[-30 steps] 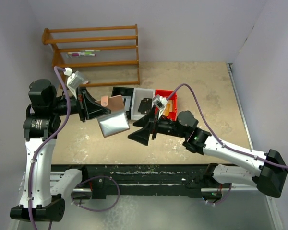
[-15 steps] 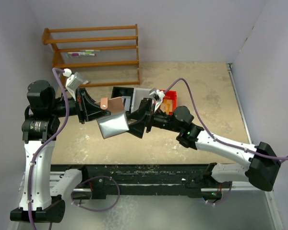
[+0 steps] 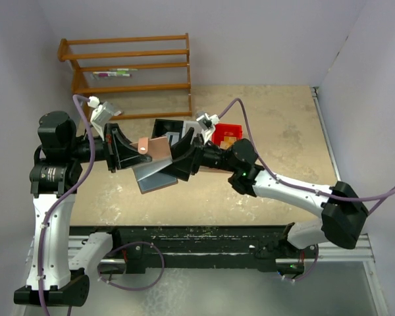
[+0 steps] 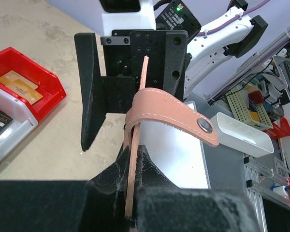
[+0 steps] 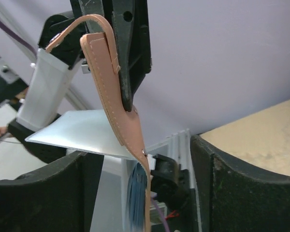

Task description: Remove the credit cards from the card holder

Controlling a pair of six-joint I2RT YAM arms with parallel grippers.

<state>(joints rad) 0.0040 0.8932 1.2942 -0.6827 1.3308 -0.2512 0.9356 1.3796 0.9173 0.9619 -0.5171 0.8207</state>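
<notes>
We are looking at the left arm [image 3: 49, 217] and the right arm [image 3: 296, 191], each wearing white shells between rounded black joints and trailing a purple cable [image 3: 249, 131] (a green light [image 4: 178, 7] is glowing on the right one). Small screws [image 4: 150, 48] are dotting its black wrist plate [image 4: 159, 67].

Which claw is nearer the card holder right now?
Left. The left claw is clamped on the card holder, holding it aloft; the right claw is open, straddling it, not gripping.
</notes>
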